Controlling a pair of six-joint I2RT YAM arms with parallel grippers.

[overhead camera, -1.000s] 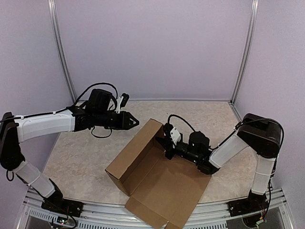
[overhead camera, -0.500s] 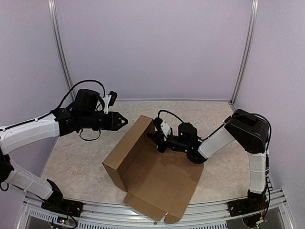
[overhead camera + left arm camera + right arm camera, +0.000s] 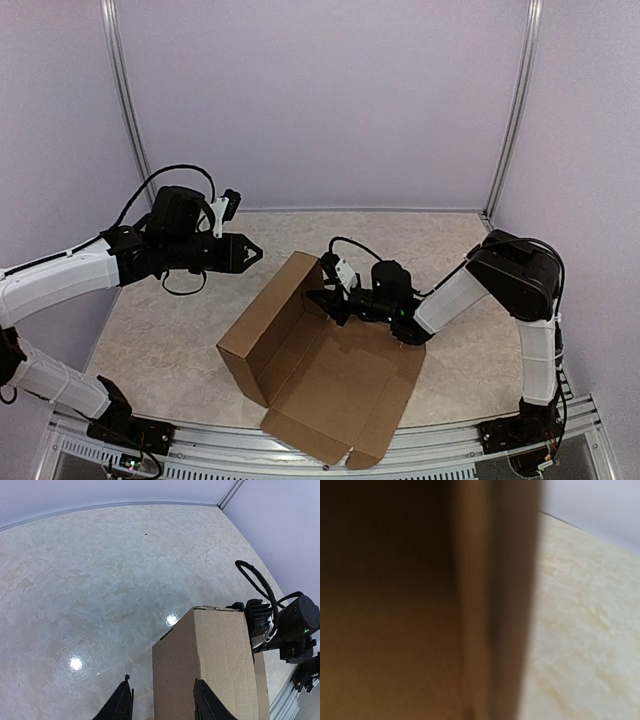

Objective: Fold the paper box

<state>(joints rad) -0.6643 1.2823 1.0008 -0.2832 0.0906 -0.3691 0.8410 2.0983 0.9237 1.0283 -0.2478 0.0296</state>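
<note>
– Top external view first: what do we see, from the biggest thing down?
– We see the pale, stone-patterned table (image 3: 160, 330). On it lies the paper box (image 3: 335, 385), at about 6 o'clock from the table's middle, between our two arms. One long wall stands up along its 9 o'clock side. The flat panel spreads toward 5 o'clock, close to the near edge.
– And our arms?
– Our left arm (image 3: 60, 275) reaches in from 9 o'clock, raised. Its left gripper (image 3: 258, 252) hangs near the box's 11 o'clock corner, apart from it. In the left wrist view its fingers (image 3: 120, 705) stand spread apart, holding nothing, with the upright wall seen beyond them.
– The other side?
– Our right arm (image 3: 480, 290) comes in low from 3 o'clock, and the right gripper (image 3: 320, 298) sits at the box's 12 o'clock end, right against the cardboard.
– Clamped on it?
– We cannot tell. The right wrist view gives us only blurred cardboard up close, with a strip of table at 3 o'clock.
</note>
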